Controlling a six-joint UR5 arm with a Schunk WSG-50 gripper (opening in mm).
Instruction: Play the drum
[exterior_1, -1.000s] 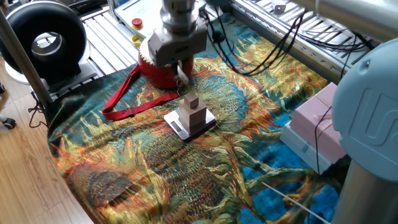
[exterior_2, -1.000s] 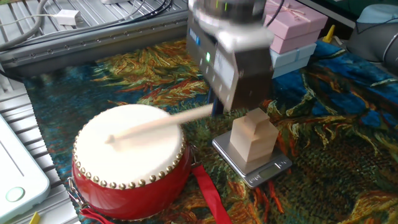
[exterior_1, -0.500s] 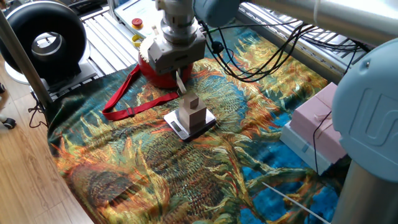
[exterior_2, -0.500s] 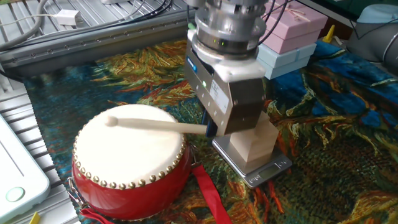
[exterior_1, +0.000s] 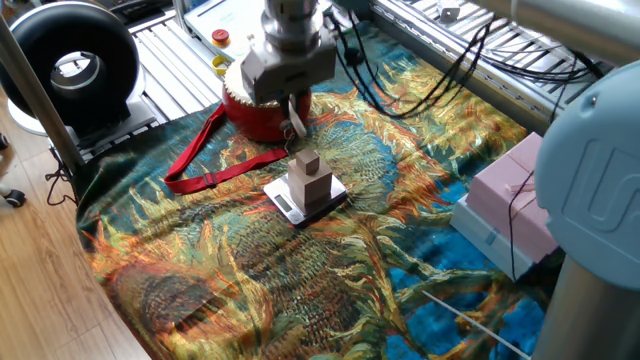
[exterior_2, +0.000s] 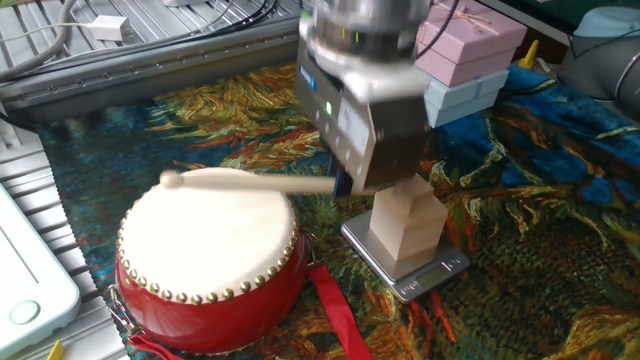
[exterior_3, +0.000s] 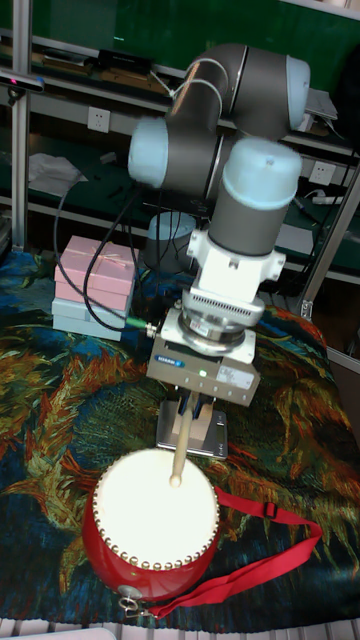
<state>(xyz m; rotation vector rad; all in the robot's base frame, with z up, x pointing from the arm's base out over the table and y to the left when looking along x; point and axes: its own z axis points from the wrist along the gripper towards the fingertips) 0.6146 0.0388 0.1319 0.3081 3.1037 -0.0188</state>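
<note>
Drumstick held over drum, tip clear of skin.

One fixed view: gripper sits between drum and wooden block; red strap trails toward the worktop edge, with open cloth beyond the block.
Other fixed view: fingers pinching drumstick, which lies level just above the drum's far rim; scale just beside the drum.
Tall fixed view: stick tip over the skin's centre; pink and blue boxes stacked at the back.

Drum on the cloth, wooden block on a scale just beside it.
</note>
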